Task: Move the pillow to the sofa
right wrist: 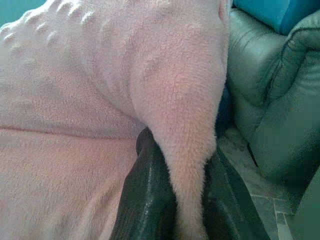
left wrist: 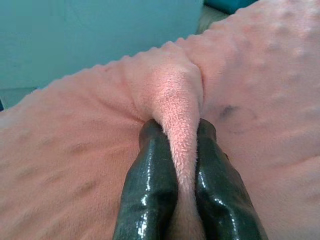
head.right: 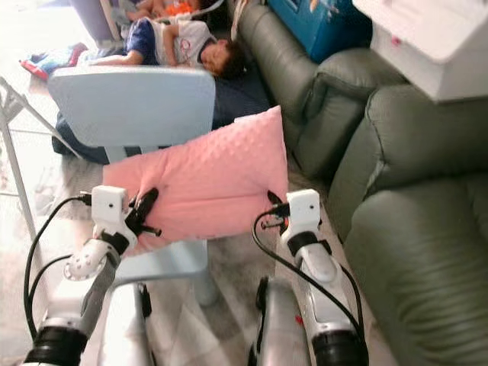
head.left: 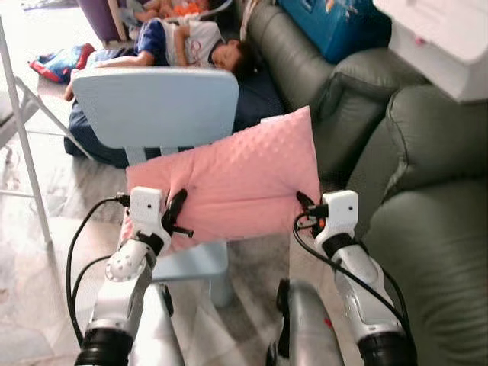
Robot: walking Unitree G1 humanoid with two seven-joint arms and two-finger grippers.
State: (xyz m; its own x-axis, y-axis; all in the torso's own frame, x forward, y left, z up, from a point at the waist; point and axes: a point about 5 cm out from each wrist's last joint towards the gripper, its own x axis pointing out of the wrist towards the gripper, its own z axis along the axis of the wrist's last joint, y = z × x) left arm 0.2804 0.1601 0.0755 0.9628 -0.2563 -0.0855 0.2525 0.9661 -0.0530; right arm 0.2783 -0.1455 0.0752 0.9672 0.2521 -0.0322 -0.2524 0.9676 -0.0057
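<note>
Pink pillow (head.left: pixel 236 179) pinched at both lower corners, held up over the seat of a light blue chair (head.left: pixel 156 103).

Left gripper (left wrist: pixel 182 165) pressed together on a fold of plush at the pillow's lower left corner; right gripper (right wrist: pixel 182 200) clamped likewise on a fold at the lower right corner. Pillow tilted, right corner higher, in front of the chair's backrest, just beside the grey-green sofa (head.left: pixel 427 191) on the right. Blue box (head.left: pixel 335 27) on the sofa's far cushion. Beyond the chair, a person (head.left: pixel 179 42) lying on a dark mat (head.left: pixel 255 99).
</note>
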